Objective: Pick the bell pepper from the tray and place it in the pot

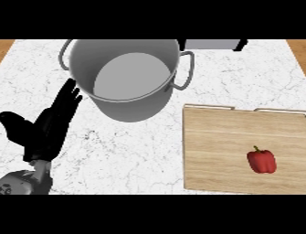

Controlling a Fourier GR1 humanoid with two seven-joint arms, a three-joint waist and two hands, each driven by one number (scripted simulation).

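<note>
A red bell pepper point(261, 161) with a green stem lies on the wooden tray point(216, 151) at the right of the marble counter. A tall grey metal pot point(128, 80) with two side handles stands at the back centre, and nothing shows inside it. My left hand point(44, 128) is at the lower left, fingers straight and pointing up toward the pot's left side, thumb spread out to the left. It holds nothing and is far from the pepper. My right hand barely shows in the head view, at the far right edge.
A grey box-like object point(213, 44) sits at the back edge behind the pot. Wooden floor shows past the counter's left and right ends. Bare marble lies between the pot and the tray.
</note>
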